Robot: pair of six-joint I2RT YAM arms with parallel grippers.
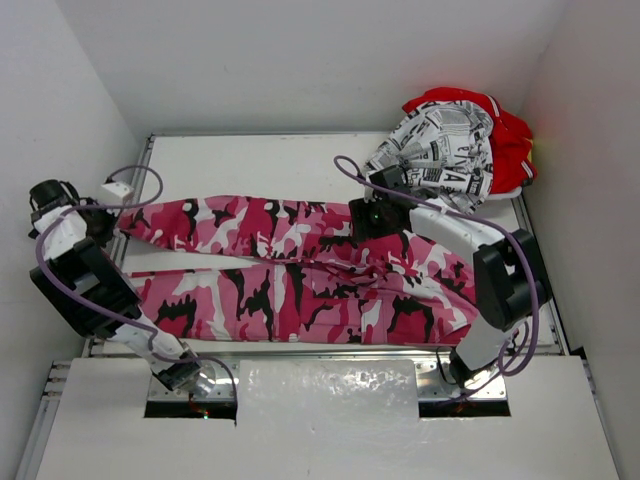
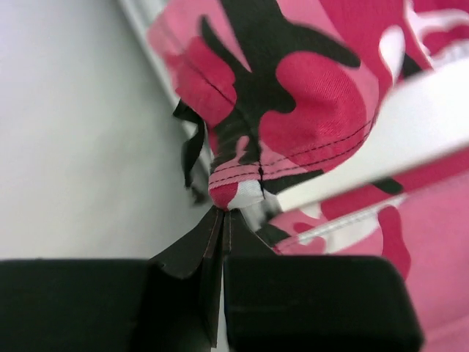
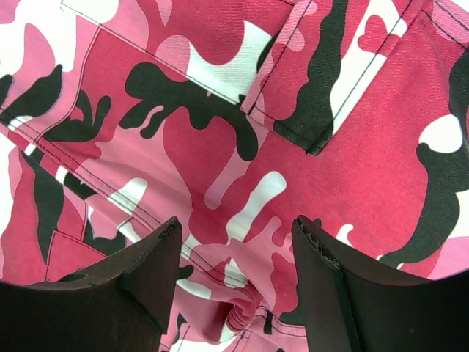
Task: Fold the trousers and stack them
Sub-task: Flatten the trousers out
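Camouflage trousers (image 1: 300, 275) — hem (image 2: 236, 185) in left end effector (image 2: 223, 216) (right end effector (image 3: 238, 238) overhead).

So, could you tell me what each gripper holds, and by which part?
The left gripper pinches the camouflage trousers by a leg hem; the right gripper is open, holding nothing.

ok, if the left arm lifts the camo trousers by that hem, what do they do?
Likely floppy: the camo trousers lie flat and creased, and the hem bunches at the shut left gripper, so the leg should drape and trail. Probably not slippery: the weave looks matte, with raised seams.
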